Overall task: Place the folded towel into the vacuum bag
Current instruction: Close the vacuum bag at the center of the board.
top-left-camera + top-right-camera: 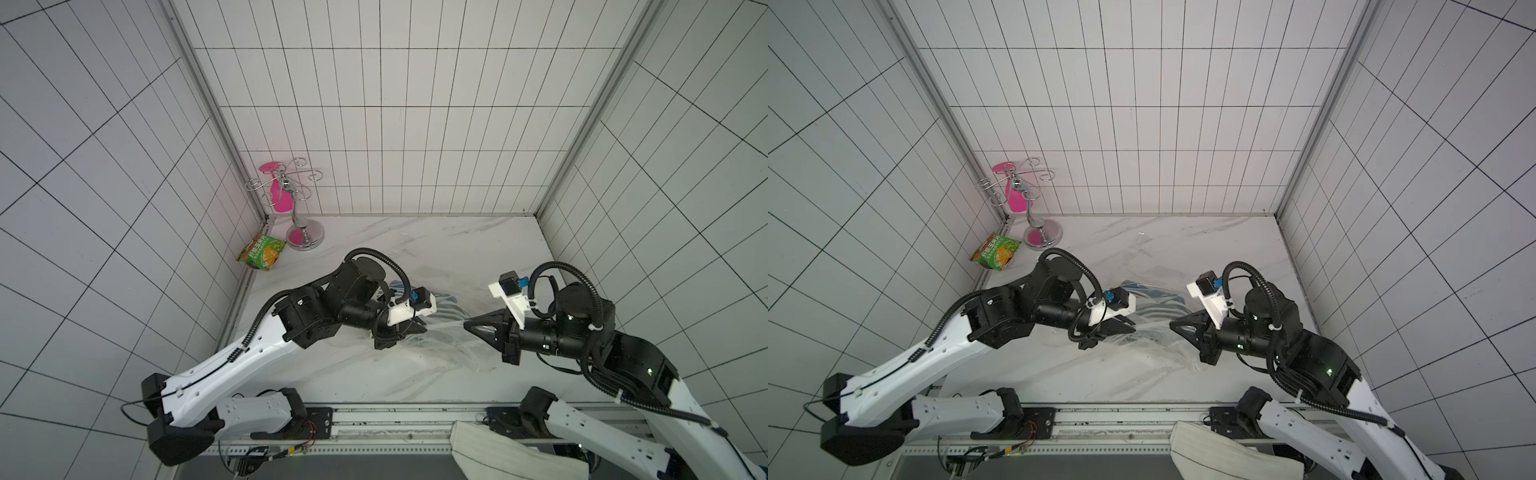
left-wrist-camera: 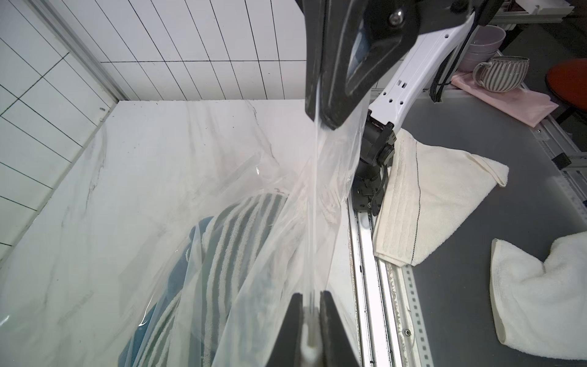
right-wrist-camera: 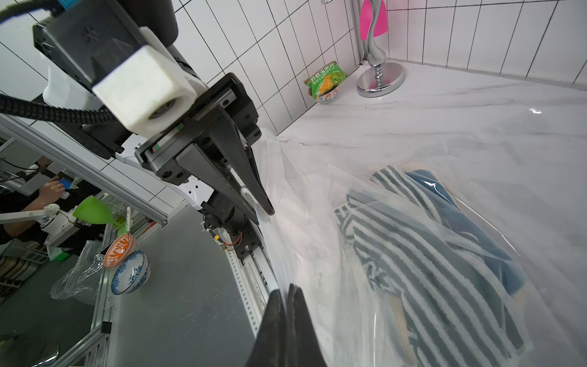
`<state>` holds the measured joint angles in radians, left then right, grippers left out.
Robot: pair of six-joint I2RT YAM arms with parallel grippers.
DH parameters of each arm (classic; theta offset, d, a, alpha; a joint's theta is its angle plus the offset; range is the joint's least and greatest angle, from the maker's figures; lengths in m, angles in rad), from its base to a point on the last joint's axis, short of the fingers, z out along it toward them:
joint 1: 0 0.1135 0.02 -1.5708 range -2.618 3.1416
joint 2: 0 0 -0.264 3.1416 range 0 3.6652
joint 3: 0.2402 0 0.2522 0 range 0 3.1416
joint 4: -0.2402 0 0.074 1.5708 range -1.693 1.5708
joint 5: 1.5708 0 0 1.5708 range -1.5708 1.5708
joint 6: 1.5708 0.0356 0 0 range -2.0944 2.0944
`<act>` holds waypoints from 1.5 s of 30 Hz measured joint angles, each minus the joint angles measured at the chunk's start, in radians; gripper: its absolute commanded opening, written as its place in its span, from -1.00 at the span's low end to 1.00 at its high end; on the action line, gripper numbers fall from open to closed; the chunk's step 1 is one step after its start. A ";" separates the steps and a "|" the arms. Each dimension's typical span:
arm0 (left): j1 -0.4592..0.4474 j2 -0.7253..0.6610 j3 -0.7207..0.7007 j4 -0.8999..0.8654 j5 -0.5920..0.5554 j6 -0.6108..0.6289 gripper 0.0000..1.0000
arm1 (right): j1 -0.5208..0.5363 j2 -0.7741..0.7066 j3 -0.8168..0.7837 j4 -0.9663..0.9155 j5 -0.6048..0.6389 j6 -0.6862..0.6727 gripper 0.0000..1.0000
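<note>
The vacuum bag (image 1: pixel 449 353) is a crinkly clear plastic bag on the marble table, between my two arms in both top views. A blue-and-white striped folded towel (image 3: pixel 428 254) shows through its plastic and appears to lie inside; the towel (image 2: pixel 228 248) is also in the left wrist view. My left gripper (image 2: pixel 311 294) is shut on a stretched edge of the bag (image 2: pixel 317 206). My right gripper (image 3: pixel 287 287) is shut on the same edge of the bag (image 3: pixel 317 222), facing the left gripper (image 1: pixel 422 328) a short way apart. The film is pulled taut between them, lifted off the table.
A green snack packet (image 1: pixel 262 251) leans at the left wall beside a chrome hook stand (image 1: pixel 305 237). A cream towel (image 1: pixel 498 453) hangs over the front rail (image 1: pixel 395 419). Off the table are white towels (image 2: pixel 540 302), a striped mug (image 2: pixel 502 73) and bowls (image 3: pixel 130 273).
</note>
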<state>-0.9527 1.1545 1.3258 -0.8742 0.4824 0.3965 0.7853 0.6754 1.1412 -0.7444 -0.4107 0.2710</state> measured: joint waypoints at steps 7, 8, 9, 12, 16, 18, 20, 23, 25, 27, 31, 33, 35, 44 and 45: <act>-0.001 0.002 0.036 -0.056 -0.039 -0.007 -1.00 | 0.000 -0.004 0.018 -0.007 0.022 0.000 -1.00; -0.003 0.003 0.045 -0.064 -0.044 -0.010 -1.00 | 0.000 -0.005 0.023 -0.008 0.024 0.000 -1.00; -0.008 0.004 0.053 -0.072 -0.048 -0.011 -1.00 | 0.000 -0.005 0.029 -0.009 0.024 0.000 -1.00; -0.029 0.010 0.074 -0.099 -0.066 -0.016 -1.00 | 0.000 -0.005 0.042 -0.011 0.024 0.000 -1.00; -0.038 0.014 0.080 -0.115 -0.078 -0.020 -1.00 | 0.000 -0.005 0.047 -0.020 0.026 0.000 -1.00; -0.039 0.014 0.079 -0.117 -0.084 -0.023 -1.00 | 0.000 -0.005 0.048 -0.024 0.031 -0.001 -1.00; -0.040 0.011 0.072 -0.113 -0.088 -0.027 -1.00 | 0.000 -0.005 0.052 -0.031 0.034 -0.003 -1.00; -0.042 0.004 0.063 -0.107 -0.096 -0.037 -1.00 | 0.000 -0.005 0.064 -0.046 0.038 -0.004 -1.00; -0.042 -0.005 0.059 -0.107 -0.108 -0.041 -1.00 | 0.000 -0.005 0.072 -0.055 0.042 -0.007 -1.00; -0.042 -0.015 0.057 -0.111 -0.123 -0.045 -1.00 | 0.000 -0.005 0.081 -0.061 0.048 -0.008 -1.00; -0.042 -0.033 0.057 -0.117 -0.156 -0.048 -1.00 | 0.000 -0.005 0.092 -0.061 0.058 -0.010 -1.00; -0.042 -0.038 0.058 -0.127 -0.169 -0.049 -1.00 | 0.000 -0.005 0.097 -0.062 0.064 -0.011 -1.00; -0.042 -0.041 0.058 -0.141 -0.179 -0.048 -1.00 | 0.000 -0.005 0.098 -0.066 0.071 -0.013 -1.00; -0.042 -0.029 0.050 -0.176 -0.176 -0.048 -1.00 | -0.003 0.044 0.118 -0.098 0.068 -0.032 -0.57; -0.041 -0.026 0.049 -0.196 -0.184 -0.047 -1.00 | -0.006 0.056 0.128 -0.105 0.070 -0.039 -0.42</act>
<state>-0.9936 1.1282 1.3746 -1.0706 0.2981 0.3496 0.7792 0.7319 1.2694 -0.8497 -0.3405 0.2325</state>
